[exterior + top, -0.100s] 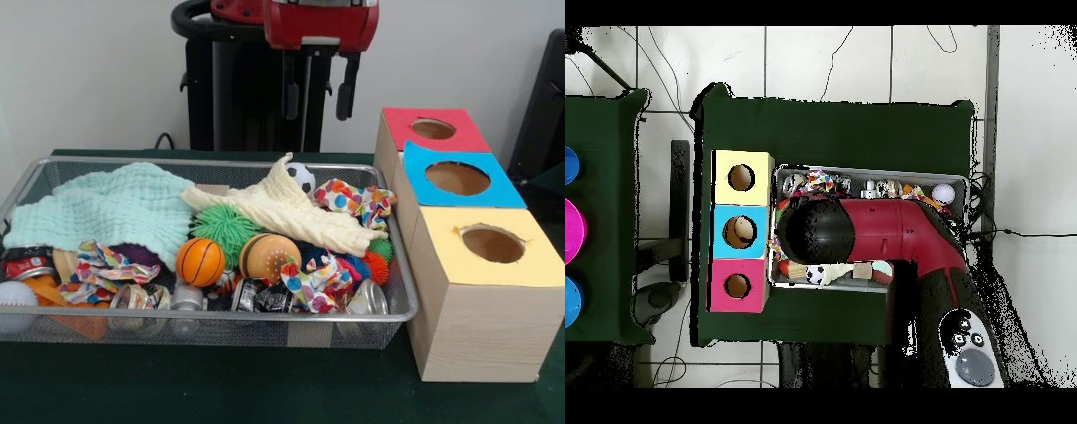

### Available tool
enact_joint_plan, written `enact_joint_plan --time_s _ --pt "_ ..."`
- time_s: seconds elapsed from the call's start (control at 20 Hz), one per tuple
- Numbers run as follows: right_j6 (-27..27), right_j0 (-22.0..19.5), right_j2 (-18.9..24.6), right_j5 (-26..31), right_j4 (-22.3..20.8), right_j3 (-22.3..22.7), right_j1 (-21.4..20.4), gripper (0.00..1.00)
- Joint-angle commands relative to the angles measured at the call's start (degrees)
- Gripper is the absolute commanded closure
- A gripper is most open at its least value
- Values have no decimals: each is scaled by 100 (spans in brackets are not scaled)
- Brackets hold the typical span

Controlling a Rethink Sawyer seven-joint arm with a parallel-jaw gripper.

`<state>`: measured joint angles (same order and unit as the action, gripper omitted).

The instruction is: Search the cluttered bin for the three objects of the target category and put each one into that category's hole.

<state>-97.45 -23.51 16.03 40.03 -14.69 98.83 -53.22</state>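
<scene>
A wire mesh bin (221, 315) holds mixed clutter. On top lie a mint cloth (115, 208) and a cream knitted cloth (291, 212). Among the things are a small basketball (200, 261), a toy burger, a green spiky ball (225, 228) and a soccer ball (302, 177). Crushed cans (265, 299) and polka-dot cloths (357, 201) fill the front and right. My gripper (318, 93) hangs open and empty above the bin's middle, in front of the soccer ball. In the overhead view the arm (865, 232) covers most of the bin (967, 200) and hides the gripper.
Three wooden boxes stand in a row beside the bin, each with a round hole on top: red (468, 132), blue (503, 190) and yellow (534, 265). The overhead view shows them as yellow (757, 165), blue (722, 215) and red (720, 275). A white ball (13, 296) sits at the bin's front left corner.
</scene>
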Motion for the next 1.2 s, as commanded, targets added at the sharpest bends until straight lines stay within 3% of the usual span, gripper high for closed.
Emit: enact_joint_plan --time_s 0.05,0.4,0.95,1.2 --pt "-487 -81 -146 -289 -153 330 243 0" --pt "-510 -118 -135 -530 -124 407 -1 0" --pt "-363 -65 -116 -1796 -484 471 -594 0" --pt "-292 -88 -81 -2103 -515 449 -590 0"
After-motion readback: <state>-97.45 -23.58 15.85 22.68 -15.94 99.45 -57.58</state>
